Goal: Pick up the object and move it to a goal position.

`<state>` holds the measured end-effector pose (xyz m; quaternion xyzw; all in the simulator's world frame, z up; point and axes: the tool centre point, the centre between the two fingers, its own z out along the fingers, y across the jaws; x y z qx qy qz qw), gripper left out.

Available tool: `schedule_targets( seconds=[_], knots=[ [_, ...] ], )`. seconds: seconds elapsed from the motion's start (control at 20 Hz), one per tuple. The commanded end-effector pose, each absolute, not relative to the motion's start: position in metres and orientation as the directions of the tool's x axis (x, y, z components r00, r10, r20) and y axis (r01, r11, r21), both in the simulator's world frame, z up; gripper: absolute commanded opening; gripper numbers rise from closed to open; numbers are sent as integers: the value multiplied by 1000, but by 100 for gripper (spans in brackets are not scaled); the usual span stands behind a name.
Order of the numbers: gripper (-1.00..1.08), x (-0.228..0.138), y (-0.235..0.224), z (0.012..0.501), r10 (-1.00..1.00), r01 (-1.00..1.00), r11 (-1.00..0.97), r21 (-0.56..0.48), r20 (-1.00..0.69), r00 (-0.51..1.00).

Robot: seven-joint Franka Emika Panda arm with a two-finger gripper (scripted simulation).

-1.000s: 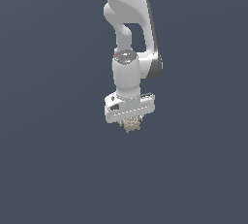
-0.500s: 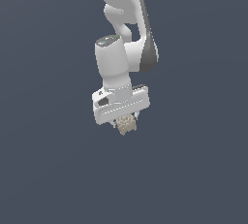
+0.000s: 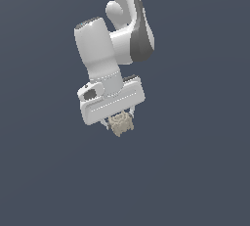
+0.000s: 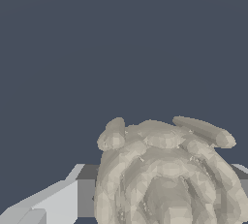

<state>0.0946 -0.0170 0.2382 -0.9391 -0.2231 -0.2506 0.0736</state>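
Arm tilted further; gripper (image 3: 118,121) clamps beige, ridged, lumpy object (image 3: 121,124).

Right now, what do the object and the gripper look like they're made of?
Object: matte beige-tan, lumpy with coiled ridges; could be clay, stone or rope, the render leaves it open. Gripper: smooth white casing with soft shading, likely plastic or painted metal.

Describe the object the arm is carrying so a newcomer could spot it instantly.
Start at the big white robot arm against the plain dark grey background and follow it down to its wide white hand. Gripped right beneath is the object, a small beige-tan lump with bumpy ridges, the only thing that isn't white or grey.
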Motion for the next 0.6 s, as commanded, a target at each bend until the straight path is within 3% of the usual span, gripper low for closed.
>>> schedule_targets(
  seconds=[0.0,0.55],
  knots=[
    [-100,100,-22,253,394,479,-878,-22,534,748],
    [-100,120,-48,320,435,575,-818,7,661,611]
  ],
)
